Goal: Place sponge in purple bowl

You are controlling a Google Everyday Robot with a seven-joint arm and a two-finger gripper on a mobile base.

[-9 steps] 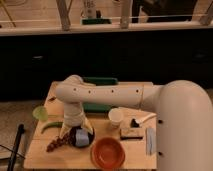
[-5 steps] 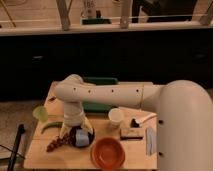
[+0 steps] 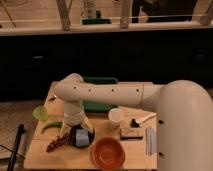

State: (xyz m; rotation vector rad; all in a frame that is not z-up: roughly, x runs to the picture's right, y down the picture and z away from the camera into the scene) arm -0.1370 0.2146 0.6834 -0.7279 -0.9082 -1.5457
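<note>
Camera view: the gripper (image 3: 76,128) hangs just over the purple bowl (image 3: 90,139) on the table (image 3: 44,158), and I cannot tell whether it is gripping anything. The sponge (image 3: 82,138) shows as a pale patch in that bowl, directly beneath the gripper. An orange bowl (image 3: 107,152) sits just beside it.

Take the small bowl (image 3: 90,138) on the table (image 3: 60,160) as the centre of the clock, with twelve pointing away from the camera. The gripper (image 3: 78,131) hangs directly above this bowl, and the sponge (image 3: 81,136) is under it, inside the bowl's outline. The large bowl (image 3: 107,153) lies just beside at five o'clock. The cup (image 3: 116,118) stands at two, the block (image 3: 131,133) at three, and the flat sheet (image 3: 151,140) beyond the block. The tray (image 3: 97,106) lies at one, partly behind the arm (image 3: 110,92). A small cluster (image 3: 55,144) lies at nine.
</note>
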